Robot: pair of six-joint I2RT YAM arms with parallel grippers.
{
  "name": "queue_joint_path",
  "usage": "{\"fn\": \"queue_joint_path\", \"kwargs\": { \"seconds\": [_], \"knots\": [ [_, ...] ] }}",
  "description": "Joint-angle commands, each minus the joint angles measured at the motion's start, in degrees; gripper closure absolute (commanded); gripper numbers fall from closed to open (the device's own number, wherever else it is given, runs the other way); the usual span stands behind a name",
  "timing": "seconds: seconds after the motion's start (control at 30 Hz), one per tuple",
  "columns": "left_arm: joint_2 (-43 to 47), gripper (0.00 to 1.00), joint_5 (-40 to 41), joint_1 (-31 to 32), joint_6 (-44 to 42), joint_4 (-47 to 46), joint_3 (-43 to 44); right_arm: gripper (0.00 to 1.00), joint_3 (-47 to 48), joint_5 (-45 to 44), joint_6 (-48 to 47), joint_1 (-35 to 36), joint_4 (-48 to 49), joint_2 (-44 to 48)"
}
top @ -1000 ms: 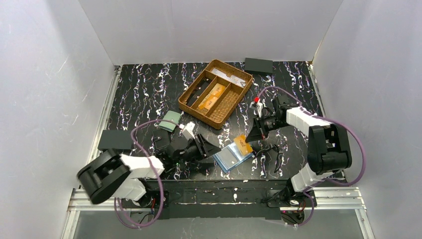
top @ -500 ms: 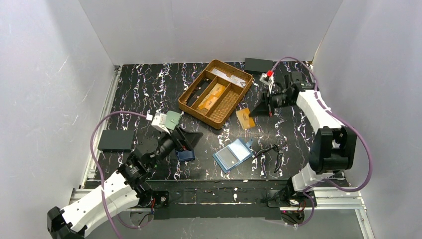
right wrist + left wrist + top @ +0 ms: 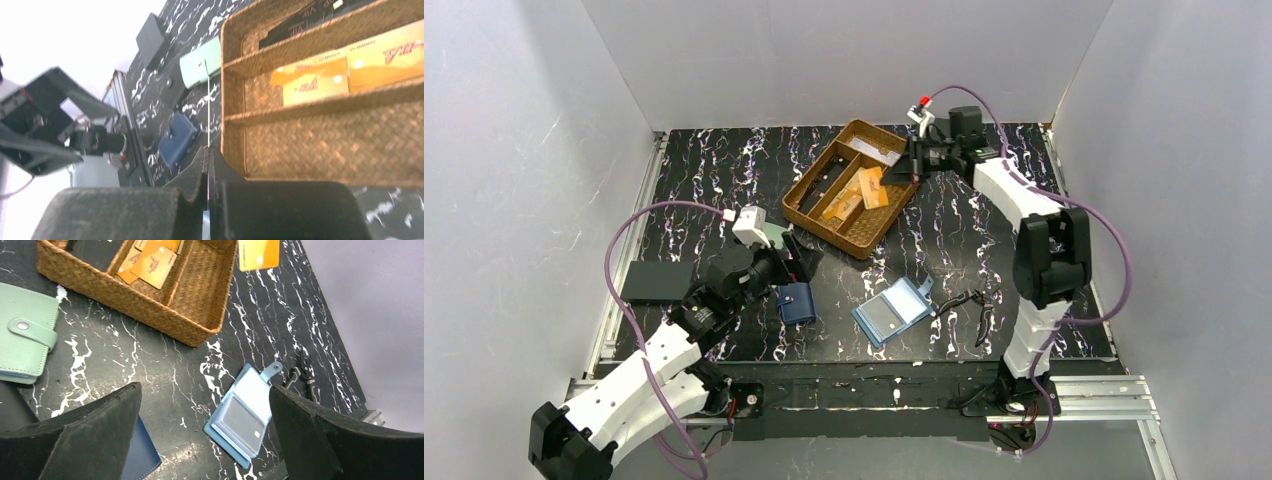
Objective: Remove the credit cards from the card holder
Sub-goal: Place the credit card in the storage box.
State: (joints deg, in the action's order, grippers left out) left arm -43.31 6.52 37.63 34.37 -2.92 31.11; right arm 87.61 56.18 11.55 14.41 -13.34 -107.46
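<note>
**A:** Right arm has swung over to the basket (image 3: 865,243), with the right pincer (image 3: 894,176) clamped tight on an orange card (image 3: 874,187) above the middle slot!

**B:** Other cards (image 3: 844,204) are already lying in there. And the left?

**A:** The left pincer (image 3: 798,262) has pulled back. It's spread wide and empty, above the navy wallet (image 3: 797,304).

**B:** The card holder (image 3: 892,311) lies open on the table (image 3: 704,190). I can't tell if any card remains inside. This one isn't dropped yet.

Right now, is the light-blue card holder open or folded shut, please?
Open: the card holder lies spread flat, inner pocket showing.
</note>
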Motion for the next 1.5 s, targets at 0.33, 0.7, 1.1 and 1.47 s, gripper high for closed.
{"fn": "queue_joint_path", "kwargs": {
  "seconds": [0.33, 0.7, 1.1, 1.47],
  "knots": [
    [2.24, 0.02, 0.48, -2.75, 1.14, -0.42, -2.72, 0.99, 9.55, -25.3, 31.95, 8.5, 13.44, -12.64],
    [4.5, 0.02, 0.89, -3.0, 3.32, -0.01, -4.03, 0.99, 10.08, -37.0, 34.15, 9.34, 9.32, -14.32],
    [12.23, 0.02, -5.37, -3.0, 11.27, 5.94, -3.7, 0.57, 10.4, -41.08, 16.33, 5.08, 3.75, -6.52],
    [-0.43, 0.04, -12.38, 12.7, 22.33, 2.04, -2.78, 0.4, -24.11, -9.71, -50.77, 2.02, -33.18, 36.41]
  ]
}}
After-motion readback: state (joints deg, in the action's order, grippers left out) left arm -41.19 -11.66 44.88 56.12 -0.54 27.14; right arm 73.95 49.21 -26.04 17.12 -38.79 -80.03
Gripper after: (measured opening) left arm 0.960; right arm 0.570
